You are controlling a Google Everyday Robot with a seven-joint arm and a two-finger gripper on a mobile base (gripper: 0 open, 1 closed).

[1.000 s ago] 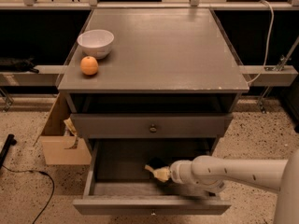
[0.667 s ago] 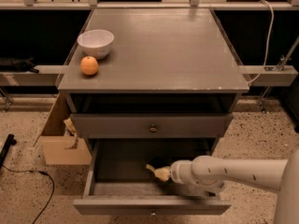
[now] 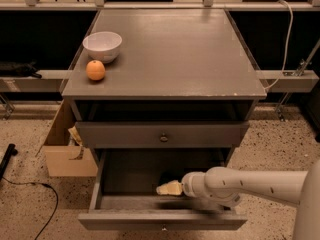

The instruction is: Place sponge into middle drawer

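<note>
Two drawers show on the grey cabinet (image 3: 170,54); which one stands open?

— The lower one, the middle drawer (image 3: 127,179). It is pulled well out toward the camera, with its plain grey inside in view. The drawer front (image 3: 130,133) above it, with a small round knob (image 3: 163,138), is closed.

Where is the gripper?

— The white arm (image 3: 250,184) comes in from the right edge and reaches over the drawer's right side. The gripper (image 3: 175,188) sits at its tip, inside the middle drawer, right of centre and near the front wall, low over the drawer floor.

Clenched or released?

— I cannot tell.

And the sponge?

— A pale yellow shape, the sponge (image 3: 164,189), is right at the gripper's tip, pointing left, within the drawer. A dark patch sits just behind it. Whether that is its green layer or only shadow, I cannot tell. I also cannot tell whether it rests on the drawer floor or hangs just above it.

What else is around?

— On the cabinet top, at the far left, a white bowl (image 3: 102,45) stands upright with an orange fruit (image 3: 95,70) just beside it on the near side. An open cardboard box (image 3: 65,156) stands on the speckled floor (image 3: 280,144) against the cabinet's left side. A black cable (image 3: 35,186) trails on the floor to the left of the box. A white cable (image 3: 289,29) hangs behind the cabinet on the right.
</note>
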